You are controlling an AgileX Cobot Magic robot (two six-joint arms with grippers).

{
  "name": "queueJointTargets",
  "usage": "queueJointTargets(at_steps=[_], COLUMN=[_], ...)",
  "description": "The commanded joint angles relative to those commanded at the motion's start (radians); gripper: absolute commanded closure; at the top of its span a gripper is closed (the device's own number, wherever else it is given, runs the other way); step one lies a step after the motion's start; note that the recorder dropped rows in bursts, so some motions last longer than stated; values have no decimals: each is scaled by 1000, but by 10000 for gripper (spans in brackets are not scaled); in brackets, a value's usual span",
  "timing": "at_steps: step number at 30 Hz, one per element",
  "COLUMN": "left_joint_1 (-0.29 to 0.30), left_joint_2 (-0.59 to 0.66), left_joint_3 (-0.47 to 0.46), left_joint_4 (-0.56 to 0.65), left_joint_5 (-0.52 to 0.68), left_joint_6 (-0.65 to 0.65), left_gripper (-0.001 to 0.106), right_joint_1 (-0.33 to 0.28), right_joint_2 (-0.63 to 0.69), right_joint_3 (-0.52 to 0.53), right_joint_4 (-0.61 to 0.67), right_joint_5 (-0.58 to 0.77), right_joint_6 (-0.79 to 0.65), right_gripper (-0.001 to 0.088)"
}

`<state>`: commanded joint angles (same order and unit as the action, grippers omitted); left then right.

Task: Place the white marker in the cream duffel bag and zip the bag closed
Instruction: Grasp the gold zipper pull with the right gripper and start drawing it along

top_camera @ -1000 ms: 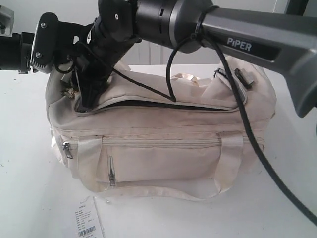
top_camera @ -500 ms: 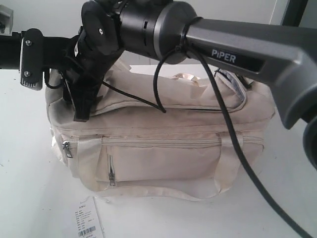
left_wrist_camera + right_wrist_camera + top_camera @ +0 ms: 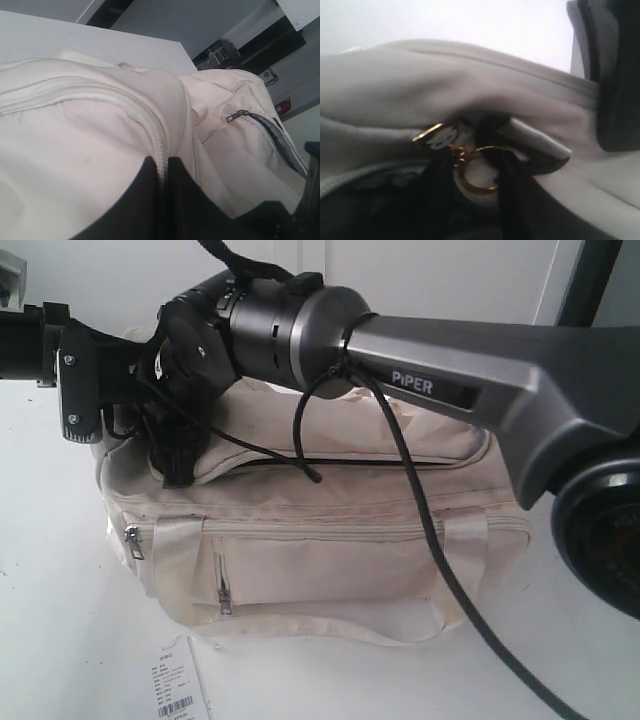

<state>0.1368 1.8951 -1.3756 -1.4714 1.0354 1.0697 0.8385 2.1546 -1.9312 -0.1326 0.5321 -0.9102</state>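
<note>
Since a second ago we note the right arm (image 3: 450, 390) swung lower and further toward the left end of the cream duffel bag (image 3: 330, 560). It now lies across the whole bag top. The top flap gaped at its left end then. Now it is still open there, with a thin dark slit (image 3: 380, 461) along the top zip. The left arm's wrist has stayed in place, and so has the bag's right end.

Edges and room: the bag rests on the white surface (image 3: 60, 640), long side toward the exterior view. A paper tag (image 3: 178, 685) lies at the near edge, in front of the bag's left end. The surface is bare left of the bag and along the front. A black cable (image 3: 440, 570) hangs from the right arm across the bag's front face. Both arms crowd the bag's left end, close together.

Jaws: the left gripper (image 3: 161, 162) has its jaws closed on the bag, pinching the fabric ridge that carries the zip. The right gripper (image 3: 472, 170) has dark fingers (image 3: 437, 190) on either side of a gold ring (image 3: 479, 190) on a zip pull, with a gap between them. We cannot tell whether they clamp it.

We see the white marker in none of the views, so we cannot place it.
</note>
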Motion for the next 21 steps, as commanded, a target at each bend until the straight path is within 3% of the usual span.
queueJointTargets(at_steps=[15,21], left_joint_1=[0,0], left_joint_2=[0,0], left_joint_3=[0,0], left_joint_4=[8,8], left_joint_5=[-20,-22], left_joint_6=[2,2], left_gripper=[1053,1053], right_joint_1=[-26,-26], right_joint_2=[-89,-106], right_joint_3=[-2,-2], right_joint_4=[15,94], right_joint_5=[115,127], right_joint_6=[368,373], right_gripper=[868,868])
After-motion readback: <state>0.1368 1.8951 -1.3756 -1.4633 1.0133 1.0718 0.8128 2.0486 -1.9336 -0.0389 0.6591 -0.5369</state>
